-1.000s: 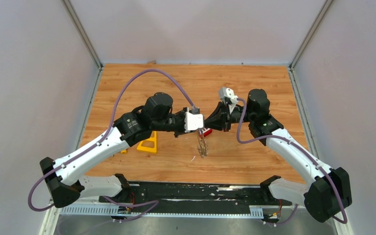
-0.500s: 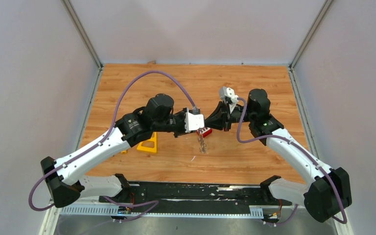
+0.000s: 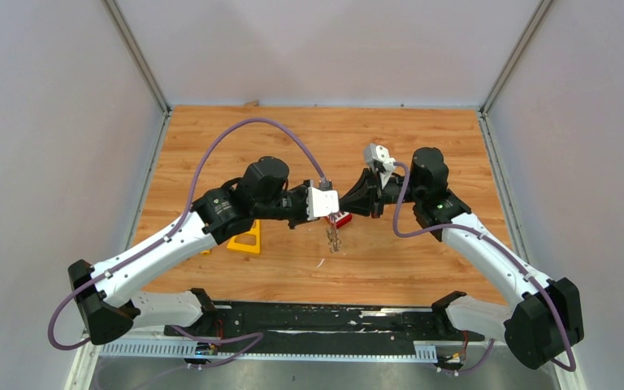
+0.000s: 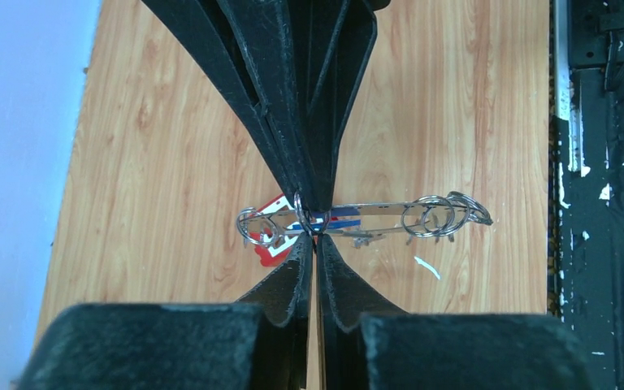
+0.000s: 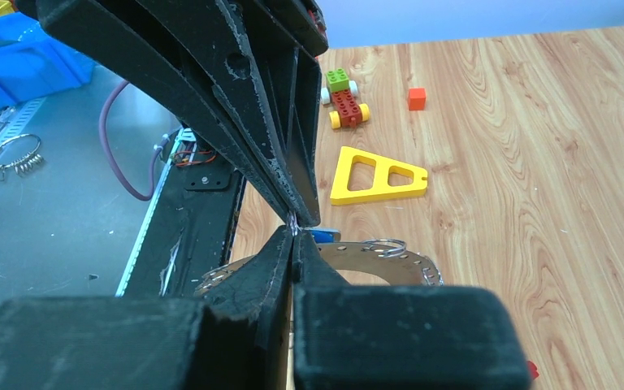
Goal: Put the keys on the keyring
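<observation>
Keyring [image 4: 378, 213] hangs edge-on at frame centre, lifted off the table [image 4: 171, 162]. Blue-headed key [image 5: 322, 236] sits at its rim. Right gripper [image 4: 313, 210] reaches down from the top edge, clamped on the rim. Left gripper [image 4: 314, 240] is pinched nearly closed at the same spot; on rim or key, unclear. Red block [image 4: 270, 253] lies behind; yellow triangular frame [image 5: 378, 175] well apart.

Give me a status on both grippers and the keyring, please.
Right gripper shut on large grey metal keyring. Left gripper shut on same rim. Nothing in the way.
</observation>
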Available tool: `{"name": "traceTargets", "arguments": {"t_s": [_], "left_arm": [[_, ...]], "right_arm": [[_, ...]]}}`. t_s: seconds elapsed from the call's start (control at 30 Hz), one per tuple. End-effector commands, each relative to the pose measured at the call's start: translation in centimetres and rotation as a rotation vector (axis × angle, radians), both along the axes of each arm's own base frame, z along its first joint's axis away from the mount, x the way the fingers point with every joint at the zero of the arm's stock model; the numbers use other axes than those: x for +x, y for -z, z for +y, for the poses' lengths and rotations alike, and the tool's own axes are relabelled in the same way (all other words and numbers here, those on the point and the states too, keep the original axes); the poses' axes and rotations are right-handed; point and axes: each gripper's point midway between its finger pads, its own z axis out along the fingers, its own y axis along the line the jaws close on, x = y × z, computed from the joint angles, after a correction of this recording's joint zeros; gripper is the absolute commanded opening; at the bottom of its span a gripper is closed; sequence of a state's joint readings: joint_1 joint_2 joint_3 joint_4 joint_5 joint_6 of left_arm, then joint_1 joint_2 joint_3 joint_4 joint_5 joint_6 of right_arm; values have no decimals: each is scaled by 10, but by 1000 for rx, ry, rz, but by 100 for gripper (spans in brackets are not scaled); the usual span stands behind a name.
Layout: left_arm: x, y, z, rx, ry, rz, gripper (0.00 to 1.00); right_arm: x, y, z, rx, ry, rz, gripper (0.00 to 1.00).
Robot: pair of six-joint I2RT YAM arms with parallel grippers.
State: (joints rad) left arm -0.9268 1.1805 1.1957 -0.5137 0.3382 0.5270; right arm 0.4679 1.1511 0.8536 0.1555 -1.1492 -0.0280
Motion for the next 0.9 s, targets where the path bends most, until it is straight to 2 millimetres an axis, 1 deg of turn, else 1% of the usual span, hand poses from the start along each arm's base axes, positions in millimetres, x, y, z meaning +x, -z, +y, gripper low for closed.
{"name": "traceTargets", "arguments": {"t_s": [0.0, 0.13, 0.33, 0.53, 0.7, 0.77, 0.87], "left_arm": [[-2, -8, -5, -33, 23, 0, 6], [-3, -5, -5, -35, 18, 13, 0], [-1, -1, -7, -55, -3, 27, 0], [5, 1, -11, -55, -30, 30, 0], [0, 4, -20, -60, -2, 54, 0], [-3, 5, -23, -57, 14, 66, 4], [-6, 5, -24, -53, 27, 79, 16]], "right_arm": [[3, -25, 0, 44, 10, -85, 0], [4, -28, -1, 49, 19, -83, 0], [7, -34, 0, 54, 47, -44, 0], [17, -31, 1, 48, 98, -1, 0], [25, -25, 2, 39, 135, 28, 0], [26, -23, 2, 37, 140, 30, 0], [27, -22, 1, 34, 146, 22, 0]]}}
